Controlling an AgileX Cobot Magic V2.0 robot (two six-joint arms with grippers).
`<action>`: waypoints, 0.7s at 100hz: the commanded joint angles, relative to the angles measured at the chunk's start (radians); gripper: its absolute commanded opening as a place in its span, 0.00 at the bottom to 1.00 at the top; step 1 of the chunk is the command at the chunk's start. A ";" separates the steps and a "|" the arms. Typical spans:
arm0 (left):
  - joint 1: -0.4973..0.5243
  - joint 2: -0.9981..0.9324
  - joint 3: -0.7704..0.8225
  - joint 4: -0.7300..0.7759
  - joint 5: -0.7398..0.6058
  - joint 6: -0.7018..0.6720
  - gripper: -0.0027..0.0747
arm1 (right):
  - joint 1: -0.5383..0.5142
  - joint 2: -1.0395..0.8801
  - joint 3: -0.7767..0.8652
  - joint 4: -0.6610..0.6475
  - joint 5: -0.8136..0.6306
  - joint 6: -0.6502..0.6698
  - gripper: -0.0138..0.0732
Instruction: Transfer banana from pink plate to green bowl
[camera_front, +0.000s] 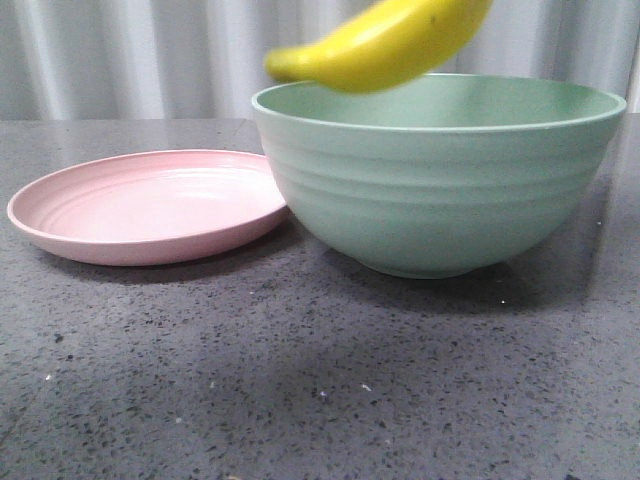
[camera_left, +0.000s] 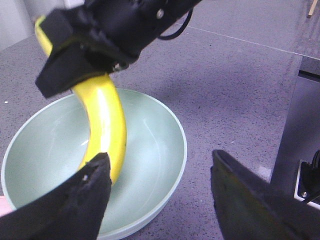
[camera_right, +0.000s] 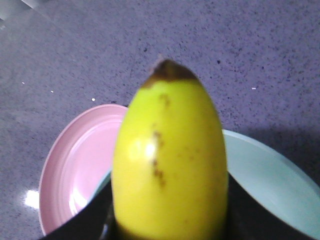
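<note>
right gripper (camera_left: 82, 55) clamped on banana (camera_front: 385, 42), held above green bowl (camera_front: 440, 190), bowl holds nothing. pink plate (camera_front: 150, 205) bare, touching bowl. left gripper (camera_left: 160, 195) spread wide, holding nothing.

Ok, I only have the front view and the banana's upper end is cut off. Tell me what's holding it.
Observer: The right gripper is clamped on the banana; the left wrist view shows it.
Operator: Report what's inside the green bowl.
Observer: The green bowl has nothing in it; the banana hangs over its inside.
Operator: Now give me the left gripper.
Observer: The left gripper is open and empty, with the bowl beneath it.
</note>
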 joint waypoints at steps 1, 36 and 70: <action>-0.006 -0.021 -0.036 -0.021 -0.079 -0.004 0.56 | -0.002 -0.017 -0.036 0.000 -0.055 -0.033 0.42; -0.006 -0.041 -0.036 -0.045 -0.103 -0.009 0.55 | -0.002 -0.030 -0.037 -0.013 -0.052 -0.038 0.60; -0.006 -0.143 -0.023 -0.037 -0.172 -0.009 0.01 | -0.002 -0.226 -0.037 -0.155 0.061 -0.081 0.22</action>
